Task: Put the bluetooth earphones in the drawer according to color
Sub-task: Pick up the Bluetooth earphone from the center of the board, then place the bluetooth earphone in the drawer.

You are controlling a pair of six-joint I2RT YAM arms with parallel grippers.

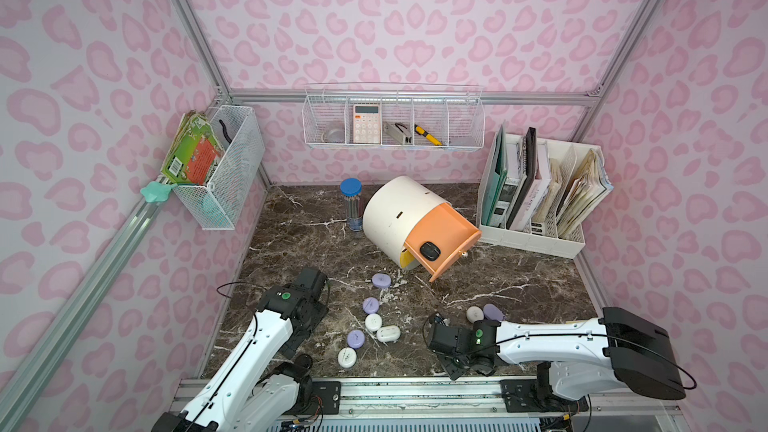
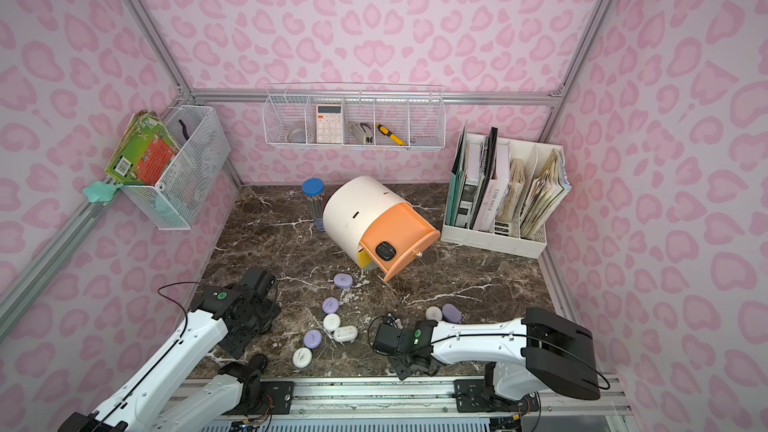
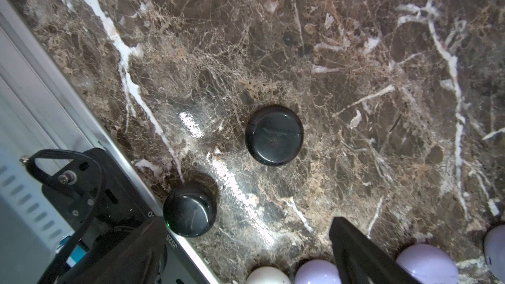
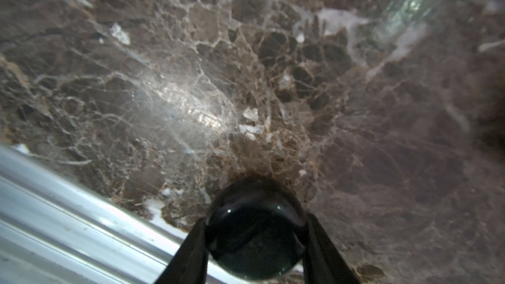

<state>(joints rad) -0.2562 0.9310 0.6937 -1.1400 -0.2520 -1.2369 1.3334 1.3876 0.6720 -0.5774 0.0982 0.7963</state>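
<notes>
While the brown marble worktop (image 1: 519,284) carries the white arch-topped cabinet (image 1: 390,209) at 12 o'clock, its peach drawer (image 1: 444,226) pulled out with one black earphone case (image 1: 429,250) inside, right fingers (image 4: 191,247) pinch another black pebble case (image 4: 254,241) at 5 o'clock; left fingers (image 3: 355,255) spread wide, empty.

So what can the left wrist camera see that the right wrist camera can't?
Only the left wrist view shows two loose black cases lying free, plus lilac cases and a white case. Only the right wrist view shows a gripped black case, squeezed between the fingers of the right gripper. Both show the brown marble table and the metal rail along its edge.
</notes>
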